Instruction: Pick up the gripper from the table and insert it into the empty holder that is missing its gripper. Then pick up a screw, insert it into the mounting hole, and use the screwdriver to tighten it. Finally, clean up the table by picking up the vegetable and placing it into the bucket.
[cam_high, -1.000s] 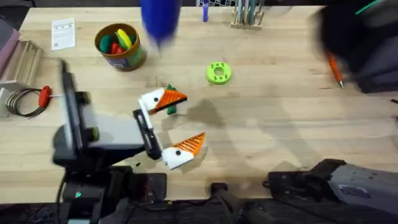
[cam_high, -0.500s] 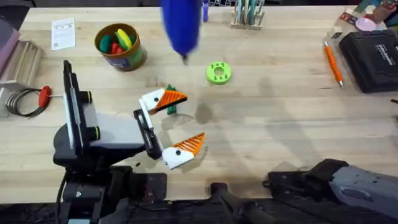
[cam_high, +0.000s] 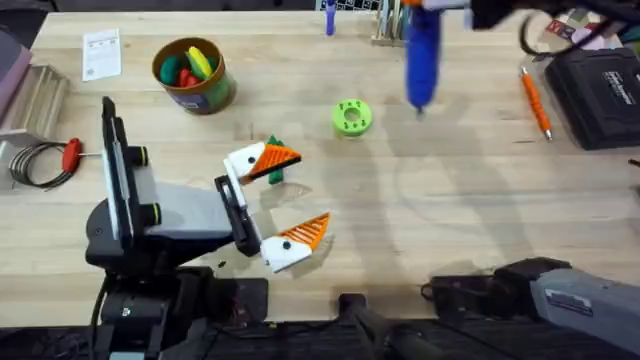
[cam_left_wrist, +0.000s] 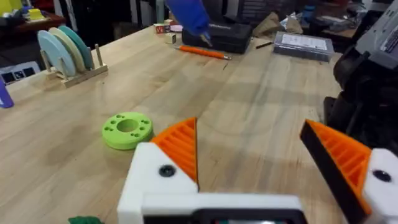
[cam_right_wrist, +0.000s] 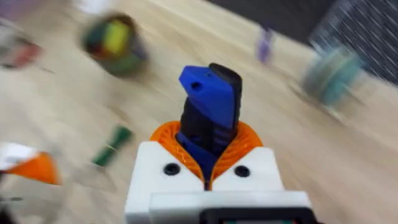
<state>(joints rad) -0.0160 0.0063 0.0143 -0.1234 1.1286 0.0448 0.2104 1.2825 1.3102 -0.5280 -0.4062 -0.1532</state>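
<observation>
While right claw grips screwdriver, veg beside left claw

A light wooden table with visible plank seams spans the scene under even, soft light. Beyond the table's far edge the room is dim: dark furniture legs and cluttered surfaces stand there, with a mesh-like panel behind, blurred in the right wrist view
</observation>
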